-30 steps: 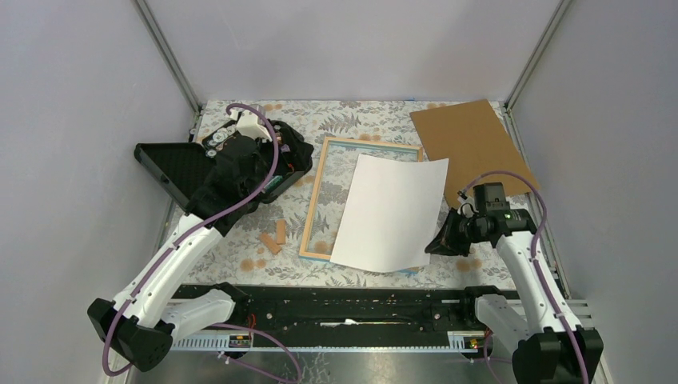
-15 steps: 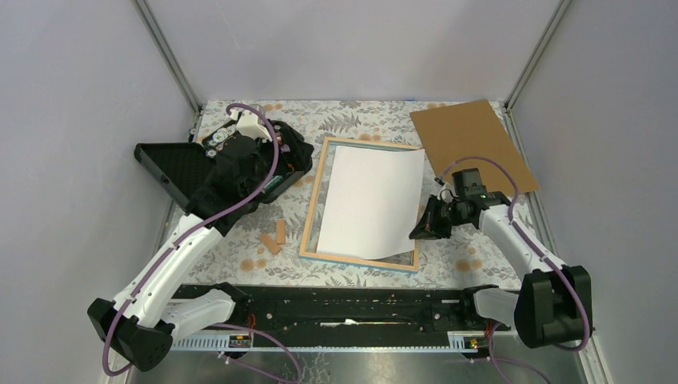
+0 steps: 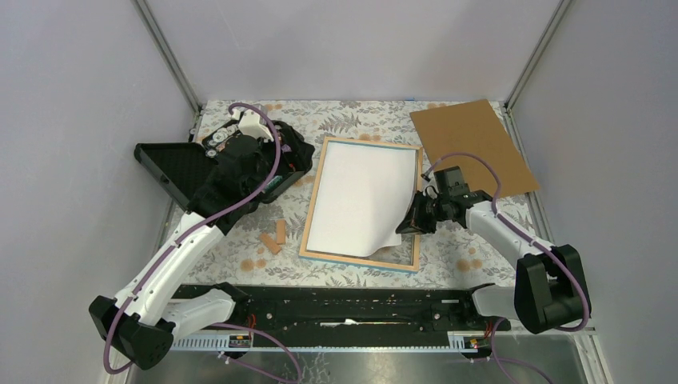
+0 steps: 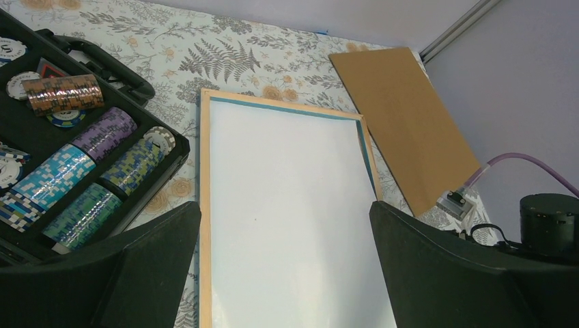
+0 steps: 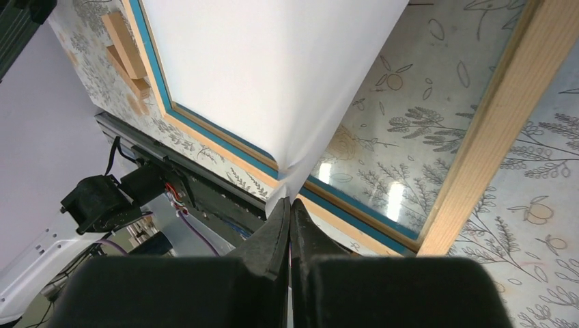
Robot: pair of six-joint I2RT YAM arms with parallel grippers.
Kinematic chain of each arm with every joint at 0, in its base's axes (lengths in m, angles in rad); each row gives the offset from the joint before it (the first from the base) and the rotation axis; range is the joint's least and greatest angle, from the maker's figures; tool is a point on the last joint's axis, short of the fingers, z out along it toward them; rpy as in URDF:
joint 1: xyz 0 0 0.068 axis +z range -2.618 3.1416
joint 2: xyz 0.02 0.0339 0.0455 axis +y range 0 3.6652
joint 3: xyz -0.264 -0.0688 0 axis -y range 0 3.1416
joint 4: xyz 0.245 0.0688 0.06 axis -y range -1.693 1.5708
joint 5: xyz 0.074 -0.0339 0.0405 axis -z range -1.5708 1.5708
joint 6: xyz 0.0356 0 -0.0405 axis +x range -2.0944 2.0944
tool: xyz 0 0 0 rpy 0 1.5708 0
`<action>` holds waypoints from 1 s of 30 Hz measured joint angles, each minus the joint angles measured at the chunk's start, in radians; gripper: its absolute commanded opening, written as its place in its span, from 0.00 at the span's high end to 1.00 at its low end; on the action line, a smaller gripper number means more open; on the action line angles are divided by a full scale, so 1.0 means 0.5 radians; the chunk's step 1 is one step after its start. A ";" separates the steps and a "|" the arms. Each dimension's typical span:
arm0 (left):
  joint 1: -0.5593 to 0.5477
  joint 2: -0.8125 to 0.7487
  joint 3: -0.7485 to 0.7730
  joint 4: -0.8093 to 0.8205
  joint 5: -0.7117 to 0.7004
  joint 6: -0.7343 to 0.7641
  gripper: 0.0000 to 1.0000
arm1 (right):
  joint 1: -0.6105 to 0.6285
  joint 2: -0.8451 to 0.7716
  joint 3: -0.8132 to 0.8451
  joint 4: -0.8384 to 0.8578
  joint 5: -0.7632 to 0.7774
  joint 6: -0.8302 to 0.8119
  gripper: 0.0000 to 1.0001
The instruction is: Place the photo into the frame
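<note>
Pinching the near right corner of one photo (image 5: 273,68), right jaws clench, clearest from the wrist; left jaws gape left of one frame (image 4: 203,205).

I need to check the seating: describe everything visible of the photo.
The photo shows only a plain white side, a thin, flexible rectangular sheet. It lies inside the wood rim of the frame, mostly flat on the pane. Its near right corner curls upward, pinched in the shut right gripper. Nothing else touches it.
</note>
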 measured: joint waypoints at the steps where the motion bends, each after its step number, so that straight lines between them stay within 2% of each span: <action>1: 0.000 0.000 0.000 0.000 0.003 0.000 0.01 | 0.009 -0.004 -0.011 0.023 0.003 0.018 1.00; 4: 0.000 0.000 0.000 0.000 0.011 0.000 0.01 | 0.044 -0.012 -0.059 0.105 0.019 0.083 1.00; 5: 0.000 0.000 0.000 0.000 0.011 -0.001 0.01 | 0.051 -0.012 -0.078 0.134 0.022 0.101 0.96; 7: 0.000 0.000 0.000 0.000 0.011 0.000 0.01 | 0.059 -0.012 -0.106 0.168 0.025 0.128 0.82; 9: 0.000 0.000 0.000 0.000 0.011 0.000 0.01 | 0.063 -0.012 -0.114 0.173 0.045 0.146 0.80; 10: 0.000 0.000 0.000 0.000 0.012 0.000 0.01 | 0.066 -0.012 -0.114 0.172 0.067 0.143 0.76; 13: 0.000 0.000 0.000 0.000 0.012 0.000 0.01 | 0.072 -0.012 -0.093 0.095 0.182 0.130 0.49; 17: 0.001 0.000 0.000 0.000 0.012 0.000 0.01 | 0.076 -0.012 0.003 -0.124 0.425 0.083 0.01; 26: 0.015 0.006 0.000 0.000 0.034 -0.002 0.01 | 0.072 -0.072 0.102 -0.330 0.887 0.046 0.00; 30: 0.014 0.021 0.000 -0.001 0.076 -0.011 0.01 | -0.068 -0.083 0.092 -0.262 0.980 0.050 0.00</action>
